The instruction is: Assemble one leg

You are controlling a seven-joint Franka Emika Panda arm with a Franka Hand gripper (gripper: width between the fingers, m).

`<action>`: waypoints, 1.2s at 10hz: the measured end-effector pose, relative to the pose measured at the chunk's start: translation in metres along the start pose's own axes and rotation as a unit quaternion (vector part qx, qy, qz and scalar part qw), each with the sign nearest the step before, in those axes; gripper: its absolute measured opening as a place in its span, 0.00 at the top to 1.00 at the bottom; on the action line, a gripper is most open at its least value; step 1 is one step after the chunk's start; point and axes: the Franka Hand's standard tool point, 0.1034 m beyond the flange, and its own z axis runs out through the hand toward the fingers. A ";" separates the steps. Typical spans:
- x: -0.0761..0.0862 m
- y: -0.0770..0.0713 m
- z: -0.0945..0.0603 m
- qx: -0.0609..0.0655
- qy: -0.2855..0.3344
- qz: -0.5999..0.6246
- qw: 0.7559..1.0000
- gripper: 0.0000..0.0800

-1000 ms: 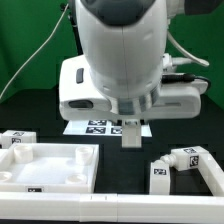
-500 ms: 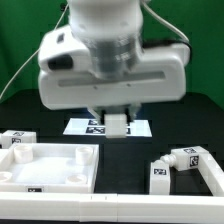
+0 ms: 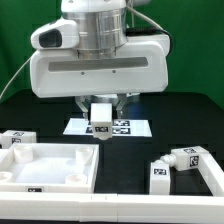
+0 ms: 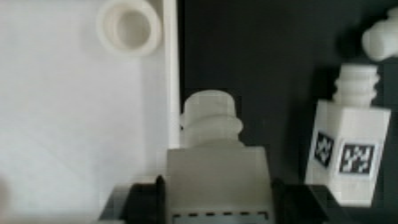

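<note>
Currently, the jaws are closed on the leg, pinching its blocky upper part from both sides. In the exterior view it hangs just below and left of frame centre, under the big white wrist housing. Its lower end overlaps the marker board, which lies flat on the dark table just below the frame's middle. From this angle I cannot tell whether the leg touches the board or hangs clear of it.

The large white panel fills the 7 to 8 o'clock area. Its raised rim ends in a straight edge that runs toward the frame's centre line. At 9 o'clock, just beyond the panel's far rim, sits a small tagged white part. At 4 o'clock two spare legs lie close together: a near spare leg and a far spare leg, each showing a black-and-white tag. Between the panel's edge and these spare legs a strip of bare table runs from the centre down to 6 o'clock.

In the wrist view the leg points away from the camera, its rounded stepped tip over dark table. It is just beside the panel's straight edge and not across it. A round boss rises from the panel near that edge. On the leg's other side, a band of bare table separates it from a tagged spare leg.
</note>
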 end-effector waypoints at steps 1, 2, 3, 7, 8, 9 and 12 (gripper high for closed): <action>0.002 0.001 0.000 -0.005 0.039 0.000 0.999 0.65; -0.002 0.006 0.006 -0.003 0.068 0.007 0.998 0.65; -0.009 0.014 0.013 0.000 0.086 0.021 0.996 0.65; -0.009 0.031 0.013 -0.045 0.243 0.012 0.969 0.65; -0.011 0.034 0.014 -0.057 0.282 0.011 0.958 0.65; -0.017 0.037 0.024 -0.060 0.283 0.011 0.957 0.65; -0.007 0.027 0.024 -0.050 0.262 0.007 0.964 0.65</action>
